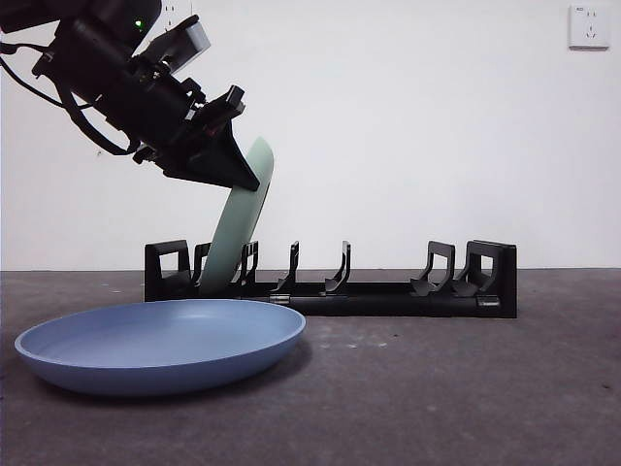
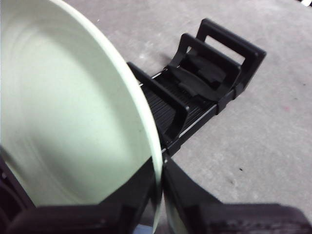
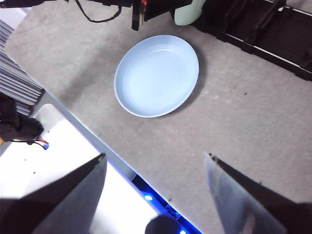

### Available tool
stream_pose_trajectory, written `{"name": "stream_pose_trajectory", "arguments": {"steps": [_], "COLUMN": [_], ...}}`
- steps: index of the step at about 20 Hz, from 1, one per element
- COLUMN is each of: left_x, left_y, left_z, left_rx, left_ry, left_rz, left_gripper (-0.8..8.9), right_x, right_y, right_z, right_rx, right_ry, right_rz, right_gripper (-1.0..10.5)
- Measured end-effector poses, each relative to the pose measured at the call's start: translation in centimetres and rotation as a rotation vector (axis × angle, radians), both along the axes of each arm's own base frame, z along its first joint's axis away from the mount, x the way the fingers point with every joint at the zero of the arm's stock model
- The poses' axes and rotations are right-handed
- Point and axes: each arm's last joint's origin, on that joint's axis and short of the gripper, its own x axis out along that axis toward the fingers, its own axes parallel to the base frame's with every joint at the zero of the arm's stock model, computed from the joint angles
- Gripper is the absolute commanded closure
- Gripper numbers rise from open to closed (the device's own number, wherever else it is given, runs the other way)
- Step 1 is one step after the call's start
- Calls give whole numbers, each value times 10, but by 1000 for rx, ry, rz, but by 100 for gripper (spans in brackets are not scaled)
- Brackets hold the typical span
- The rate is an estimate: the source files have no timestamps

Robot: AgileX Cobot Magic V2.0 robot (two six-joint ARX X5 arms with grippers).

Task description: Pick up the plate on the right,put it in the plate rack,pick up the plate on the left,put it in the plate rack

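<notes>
A pale green plate (image 1: pixel 238 228) stands tilted on edge, its lower rim down among the prongs near the left end of the black plate rack (image 1: pixel 388 291). My left gripper (image 1: pixel 233 165) is shut on the plate's upper rim. In the left wrist view the jaws pinch the green plate (image 2: pixel 68 112) at its edge, with the plate rack (image 2: pixel 204 83) beyond. A blue plate (image 1: pixel 160 342) lies flat on the table in front of the rack's left end. My right gripper (image 3: pixel 156 161) hangs open and empty, high above the table's near edge.
A white wall with an outlet (image 1: pixel 589 26) rises behind the rack. In the right wrist view the table's edge (image 3: pixel 122 168) runs beneath the right gripper, with a white surface (image 3: pixel 63 161) and blue lights beyond it.
</notes>
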Motion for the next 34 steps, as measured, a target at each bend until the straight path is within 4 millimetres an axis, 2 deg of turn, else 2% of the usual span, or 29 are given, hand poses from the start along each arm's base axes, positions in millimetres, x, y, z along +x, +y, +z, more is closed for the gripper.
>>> {"name": "stream_pose_trajectory", "arguments": {"steps": [4,5,7,8,16,20,23,27,31,34], "left_x": [0,0,0,0,-4,-18,-39,-78,-132,-177], "left_y": [0,0,0,0,1,7,15,30,51,65], "left_z": [-1,-1,-1,-1,2,26,54,89,122,135], "left_rx": [3,3,3,2,4,-10,-24,-30,-10,26], "left_ry": [6,6,6,6,23,-13,-47,-91,-161,-203], "left_rz": [-1,-1,-2,-2,-10,-11,-11,-17,-43,-92], "left_gripper": [809,780,645,616,616,616,616,615,614,529], "right_x": [0,0,0,0,0,1,10,32,66,93], "right_y": [0,0,0,0,-1,0,3,13,28,51], "right_z": [0,0,0,0,0,0,-2,-11,-31,-53], "right_rx": [-2,-2,-2,-2,-19,-19,-17,-32,-61,-86], "right_ry": [-1,-1,-1,-1,-8,-13,-18,18,84,139], "right_rz": [-2,-2,-2,-2,-16,-18,-18,-17,-14,22], "right_gripper": [604,604,604,604,604,604,604,604,604,604]}}
